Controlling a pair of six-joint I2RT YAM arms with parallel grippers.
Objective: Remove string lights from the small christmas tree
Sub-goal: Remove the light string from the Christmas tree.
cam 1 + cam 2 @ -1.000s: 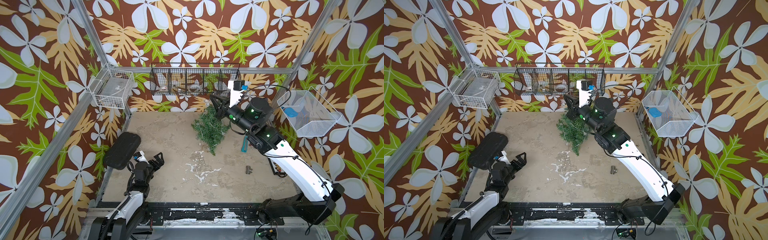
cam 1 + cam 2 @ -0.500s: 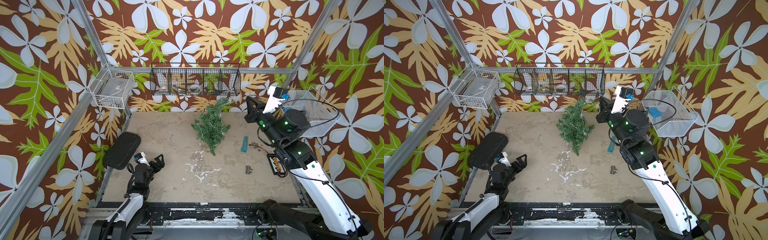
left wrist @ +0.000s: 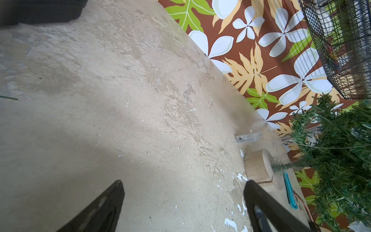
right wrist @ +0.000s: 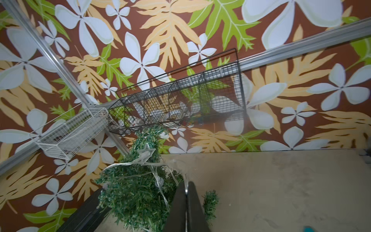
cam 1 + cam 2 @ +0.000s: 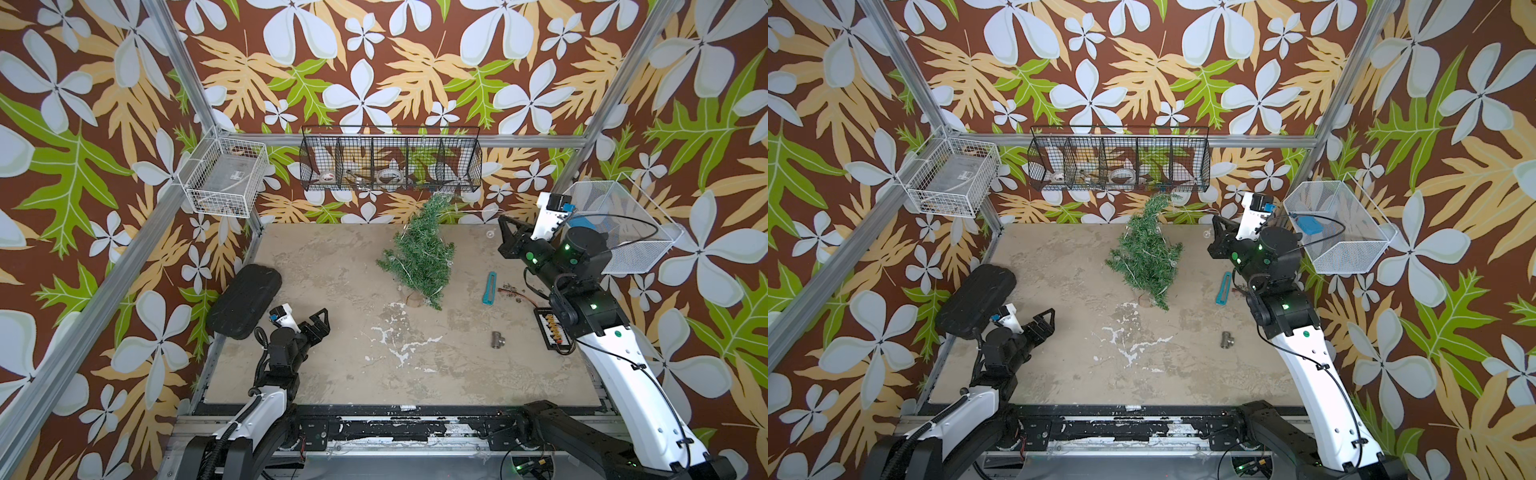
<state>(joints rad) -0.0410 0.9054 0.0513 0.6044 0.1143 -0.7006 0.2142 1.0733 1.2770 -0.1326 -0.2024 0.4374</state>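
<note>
Pinching string lights [image 4: 159, 181], right tool [image 4: 186, 183] moved clamped tight near top of leaning small christmas tree [image 5: 419, 257]; left tool [image 3: 183, 183] gaped wide, empty, well apart from that tree.

Desk [image 5: 332, 365] lies bare from centre to 6 o'clock. At 12 the small christmas tree [image 5: 419, 257] leans under a wire basket [image 5: 390, 158]; string lights [image 4: 160, 182] run from it to the right gripper [image 4: 186, 183]. Black case [image 5: 245, 301] at 9; teal strip [image 5: 489, 286], metal fitting [image 5: 498, 340] at 3.
</note>
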